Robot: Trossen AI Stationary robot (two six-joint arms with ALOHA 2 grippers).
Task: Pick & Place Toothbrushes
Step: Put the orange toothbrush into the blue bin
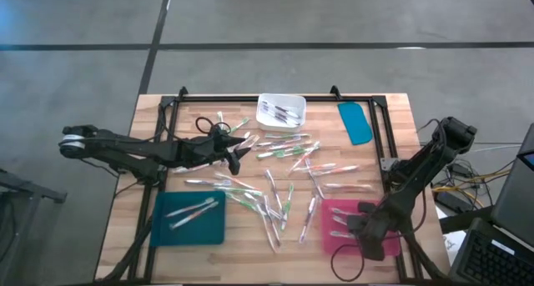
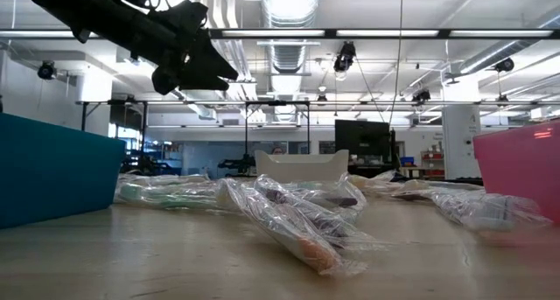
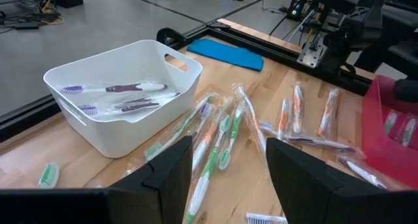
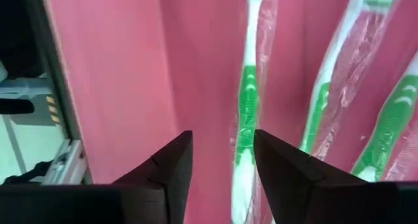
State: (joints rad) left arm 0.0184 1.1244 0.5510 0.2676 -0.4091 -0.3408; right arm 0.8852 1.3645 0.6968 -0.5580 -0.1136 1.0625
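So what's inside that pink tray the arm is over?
Wrapped green-handled toothbrushes lie on the pink tray's floor, three showing past the right gripper, whose fingers stand apart. From above, the arm covers part of the tray, so a full count isn't possible.

Even, diffuse overhead light fills the scene. In the low view, long ceiling strip lights (image 2: 289, 3) at the top centre glare white. The crinkled clear plastic toothbrush wrappers (image 2: 297, 214) at centre catch soft highlights, while the pale wooden tabletop (image 2: 131, 265) along the bottom edge is blurred. In the high view, shadows on the tabletop are faint. The right wrist view's glossy pink plastic tray (image 4: 117, 74) looks soft, slightly out of focus.
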